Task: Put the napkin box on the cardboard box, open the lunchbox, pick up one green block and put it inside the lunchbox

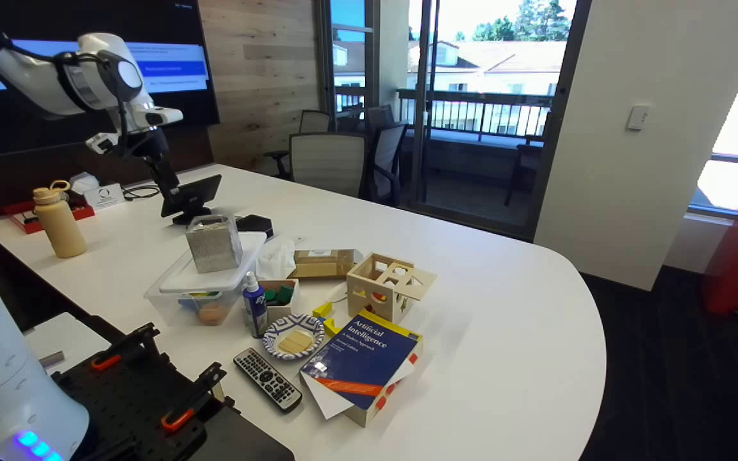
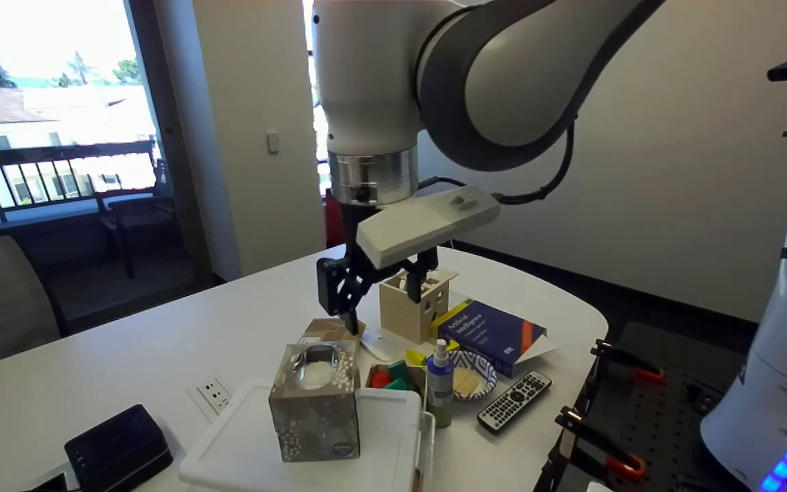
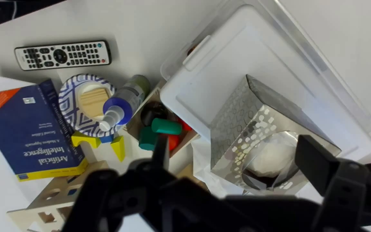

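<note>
One empty hand [image 2: 382,311], spread wide: I judge the napkin box [image 2: 316,418] light, crushable, best gripped gently across opposite sides.

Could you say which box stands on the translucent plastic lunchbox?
The grey patterned napkin box; the flat tan cardboard box and holed wooden box rest on the white table.

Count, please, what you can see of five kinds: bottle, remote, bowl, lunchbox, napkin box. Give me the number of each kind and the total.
Bottles: 2 (spray bottle, tan bottle)
Remote: 1
Bowl: 1
Lunchbox: 1
Napkin box: 1
Total: 6
</note>
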